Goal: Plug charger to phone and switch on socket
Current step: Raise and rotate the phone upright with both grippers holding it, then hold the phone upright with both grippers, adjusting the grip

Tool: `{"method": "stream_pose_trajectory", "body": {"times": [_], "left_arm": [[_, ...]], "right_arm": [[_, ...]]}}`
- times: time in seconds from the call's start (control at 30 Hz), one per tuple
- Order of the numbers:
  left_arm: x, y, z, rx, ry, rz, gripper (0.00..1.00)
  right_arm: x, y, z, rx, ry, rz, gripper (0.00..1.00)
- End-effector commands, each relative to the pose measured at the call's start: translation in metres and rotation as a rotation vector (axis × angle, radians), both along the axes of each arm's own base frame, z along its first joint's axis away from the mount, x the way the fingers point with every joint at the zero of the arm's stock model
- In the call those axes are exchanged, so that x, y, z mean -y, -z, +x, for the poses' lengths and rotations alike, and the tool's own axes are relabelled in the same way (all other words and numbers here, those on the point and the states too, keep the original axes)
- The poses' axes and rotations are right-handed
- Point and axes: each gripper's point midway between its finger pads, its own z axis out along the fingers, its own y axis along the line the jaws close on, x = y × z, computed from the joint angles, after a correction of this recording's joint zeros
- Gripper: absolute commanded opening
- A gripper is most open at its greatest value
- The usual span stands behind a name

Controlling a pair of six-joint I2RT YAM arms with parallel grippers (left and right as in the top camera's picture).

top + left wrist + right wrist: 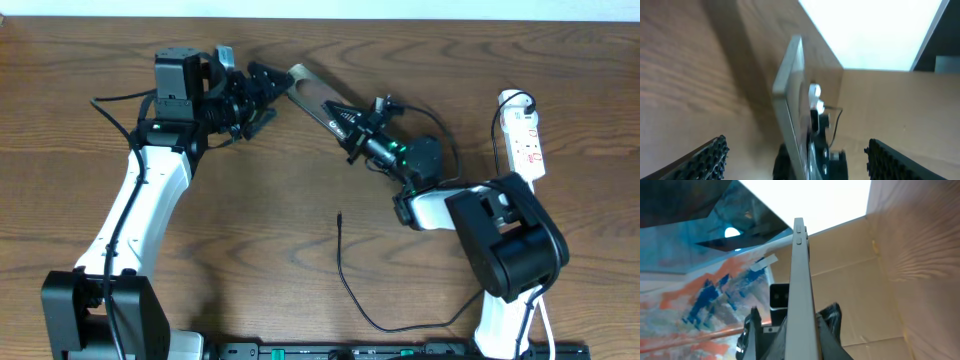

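Wooden tabletop (250, 200): phone (312, 92) held on edge, clenched in the right gripper (352, 125); left gripper (262, 97) spread wide about its far end. Charger (341, 255) lies loose, well apart; socket (527, 140) at the right edge. Judged step: presenting the phone. Next move calls for closing the left gripper on the phone.

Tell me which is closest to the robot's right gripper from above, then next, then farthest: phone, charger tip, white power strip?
1. Phone: clamped in the right gripper itself.
2. Charger plug tip: lying loose, lower in the overhead view.
3. White power strip: far off, by the right edge.
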Motion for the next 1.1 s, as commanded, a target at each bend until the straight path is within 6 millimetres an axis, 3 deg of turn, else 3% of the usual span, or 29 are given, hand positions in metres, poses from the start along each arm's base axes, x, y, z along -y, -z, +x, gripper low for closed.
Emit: {"method": "stream_pose_trajectory", "body": {"times": [0.0, 0.17, 0.57, 1.07], "left_arm": [[-0.010, -0.006, 0.007, 0.008, -0.069, 0.015, 0.86], [-0.010, -0.006, 0.008, 0.011, -0.071, 0.016, 0.86], [-0.012, -0.017, 0.017, 0.088, -0.082, 0.024, 0.86], [-0.010, -0.018, 0.016, 0.115, -0.055, 0.042, 0.86]], "right_arm": [[-0.004, -0.013, 0.004, 0.019, 0.076, 0.058, 0.01], [-0.016, -0.024, -0.005, 0.043, 0.102, 0.101, 0.01], [-0.043, -0.028, -0.025, 0.041, 0.065, 0.120, 0.01], [-0.049, -0.036, -0.035, 0.073, 0.035, 0.141, 0.01]]}}
